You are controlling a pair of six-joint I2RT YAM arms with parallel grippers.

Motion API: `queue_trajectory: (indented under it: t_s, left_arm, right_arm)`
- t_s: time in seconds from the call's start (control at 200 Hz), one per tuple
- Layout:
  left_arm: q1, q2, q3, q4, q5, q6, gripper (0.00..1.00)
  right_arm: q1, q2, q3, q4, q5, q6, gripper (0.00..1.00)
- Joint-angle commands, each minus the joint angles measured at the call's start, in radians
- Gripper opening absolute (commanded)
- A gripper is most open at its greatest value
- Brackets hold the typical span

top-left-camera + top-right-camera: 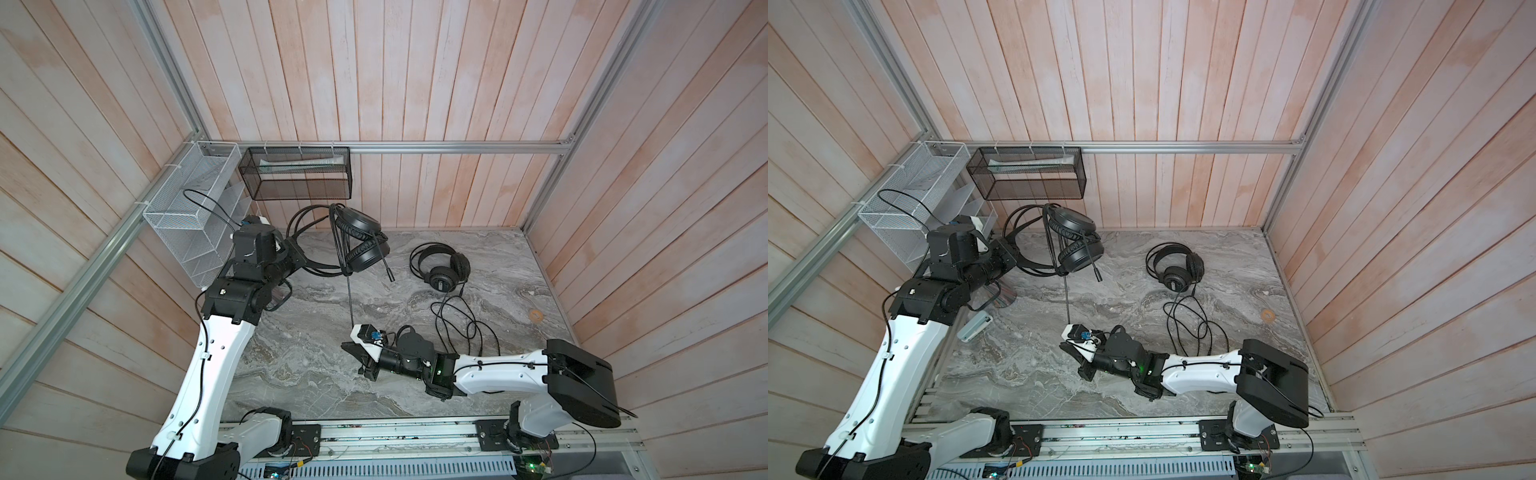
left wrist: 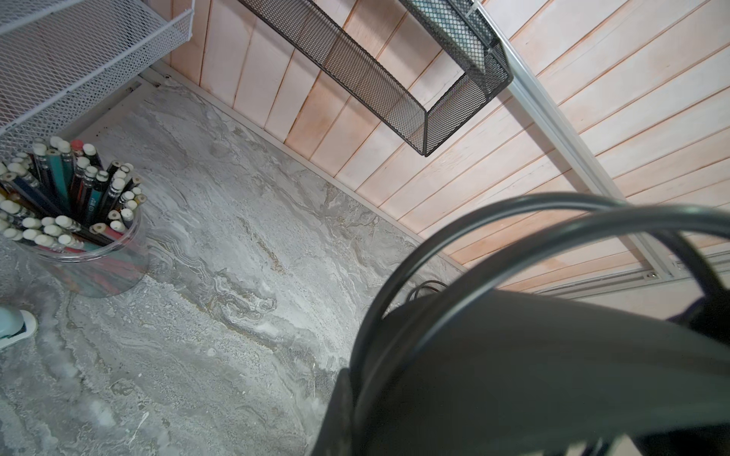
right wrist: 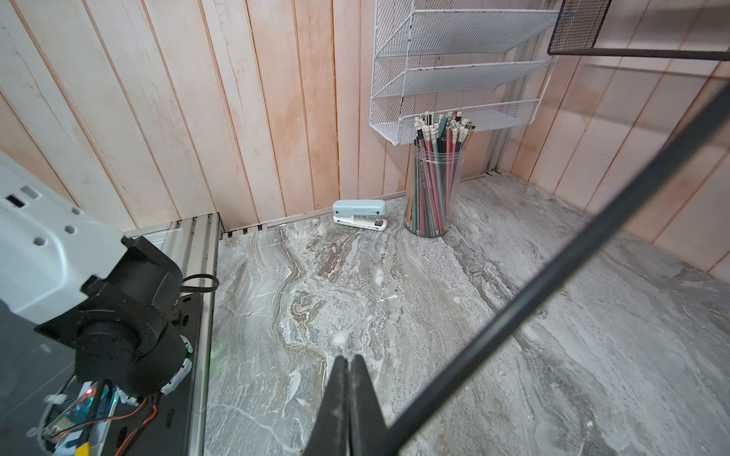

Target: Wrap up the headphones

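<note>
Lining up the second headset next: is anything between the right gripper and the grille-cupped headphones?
Nothing visible lies on the table between the right gripper and the grille-cupped headphones. Their loose cable sprawls to the side, beside the right arm. But the right gripper is shut on the boom-mic headset's taut cable.

Both arms (image 1: 195,386) pair glossy white moulded shells (image 1: 498,370) with matte black joint housings (image 1: 232,297). A thin black cable (image 1: 202,374) is clipped along each shell. The right gripper (image 3: 349,361) has black tapered fingers.

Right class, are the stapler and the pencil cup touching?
Apart. The right wrist view shows a strip of bare table between the stapler and the cup.
</note>
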Motion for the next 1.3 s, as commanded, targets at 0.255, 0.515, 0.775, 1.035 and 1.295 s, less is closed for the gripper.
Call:
queue_trajectory:
  t_s: [0.255,0.515,0.775,1.035,1.295]
  left_arm:
    - [-0.003,-0.104,-0.218,0.247,-0.136,-0.06,0.0]
    - [-0.118,-0.136,-0.352,0.223,-0.242,0.063,0.0]
    - [-0.255,-0.133,-0.42,0.183,-0.357,0.196,0.0]
    - [-0.349,-0.137,-0.49,0.168,-0.387,0.279,0.0]
    - [-0.409,-0.142,-0.568,0.154,-0.444,0.323,0.0]
  right_arm:
    - [0.049,-0.052,0.161,-0.435,-0.049,-0.098,0.0]
    - [0.053,-0.08,0.211,-0.565,-0.042,-0.112,0.0]
    - [0.053,-0.113,0.284,-0.698,0.006,-0.161,0.0]
    - [0.048,-0.145,0.323,-0.787,0.062,-0.207,0.0]
    - [0.01,-0.156,0.397,-0.889,0.1,-0.259,0.0]
